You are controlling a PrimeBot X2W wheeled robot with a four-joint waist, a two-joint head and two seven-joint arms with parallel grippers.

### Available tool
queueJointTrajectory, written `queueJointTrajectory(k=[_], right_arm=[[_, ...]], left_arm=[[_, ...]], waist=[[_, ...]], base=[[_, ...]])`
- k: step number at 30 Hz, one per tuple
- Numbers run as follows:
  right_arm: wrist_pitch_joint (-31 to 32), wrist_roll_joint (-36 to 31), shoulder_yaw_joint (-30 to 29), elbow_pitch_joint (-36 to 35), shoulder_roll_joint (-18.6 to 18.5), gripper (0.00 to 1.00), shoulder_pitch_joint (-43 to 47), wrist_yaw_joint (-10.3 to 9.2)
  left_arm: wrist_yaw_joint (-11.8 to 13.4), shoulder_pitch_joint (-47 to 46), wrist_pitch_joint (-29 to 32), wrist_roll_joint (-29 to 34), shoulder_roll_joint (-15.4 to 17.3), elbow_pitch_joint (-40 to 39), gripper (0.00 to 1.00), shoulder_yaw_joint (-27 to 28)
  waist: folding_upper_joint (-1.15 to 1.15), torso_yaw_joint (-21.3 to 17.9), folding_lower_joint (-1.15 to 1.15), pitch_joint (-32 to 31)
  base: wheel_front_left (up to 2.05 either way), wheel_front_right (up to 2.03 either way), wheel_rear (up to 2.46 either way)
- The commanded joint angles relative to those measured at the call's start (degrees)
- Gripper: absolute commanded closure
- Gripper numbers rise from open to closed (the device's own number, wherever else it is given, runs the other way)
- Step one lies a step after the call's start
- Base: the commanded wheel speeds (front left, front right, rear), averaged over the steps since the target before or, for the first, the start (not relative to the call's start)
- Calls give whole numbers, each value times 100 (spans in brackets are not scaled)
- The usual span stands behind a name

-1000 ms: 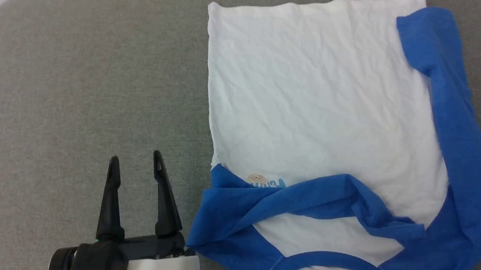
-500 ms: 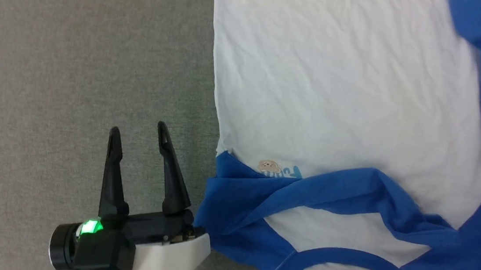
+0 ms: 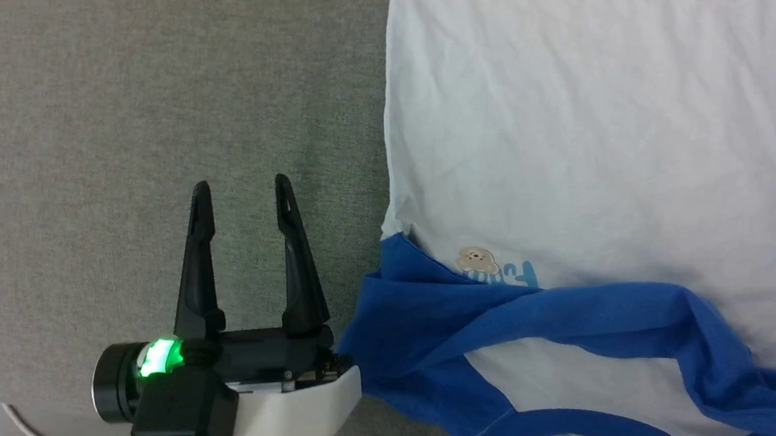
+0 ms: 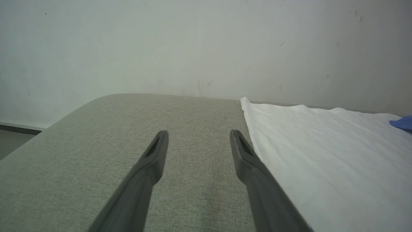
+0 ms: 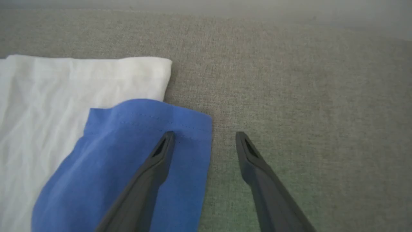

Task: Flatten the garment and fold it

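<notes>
Head view: the left gripper point(image 3: 241, 186) is seen spread, empty; the right gripper point(image 5: 205, 135) is out of view. The shirt point(image 3: 564, 123) could be bunched if grabbed unevenly.

Garment point(image 3: 599, 119) cut off at right; lettering point(image 3: 525, 274) seemingly half-hidden.

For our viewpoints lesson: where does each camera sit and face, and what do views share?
Head view: on the head, facing down at the garment; open left gripper shows.
Left wrist view: along that gripper's fingers, toward a wall.
Right wrist view: along the open right gripper, at the blue sleeve.
Shared: the garment.
</notes>
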Motion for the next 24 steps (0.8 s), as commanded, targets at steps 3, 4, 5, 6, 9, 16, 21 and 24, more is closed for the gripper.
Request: queueJointTrajectory(k=[3,4,5,6,9,16,21,24], right_arm=[[239,61,-51,83,45,0,10,-4],[335,86,-49,79,44,11,29,-4],[402,94,-64,64,44,62,40,-4],[448,89,-76,43,36,100,36,-4],[393,11,-120,-49,47,100,4,-4],[-510,-184,-316,-178,328,100,-96,-4],[-1037,56,-466,-264,609,100,102,-4],[-1148,187,-676,-379,614,100,377,-4]], left_arm=[[-41,-111,-27,80,-62,-19,0,-9],[-43,-121,-27,86,-69,-12,0,-8],[-44,-132,-27,93,-77,-3,0,-6],[-47,-145,-27,97,-84,6,0,-5],[-53,-167,-27,100,-101,46,0,18],[-118,-109,-27,83,-68,148,0,209],[-180,82,-27,16,65,241,0,441],[-232,243,-27,-52,176,311,0,575]], waist=[[-1,119,-1,231],[-1,115,-1,240],[-1,110,-1,244],[-1,104,-1,242],[-1,61,-1,183],[-1,-107,-1,-296],[-1,-298,-1,-943],[-1,-412,-1,-1333]], base=[[0,0,0],[0,0,0],[0,0,0],[0,0,0],[0,0,0],[0,0,0],[0,0,0],[0,0,0]])
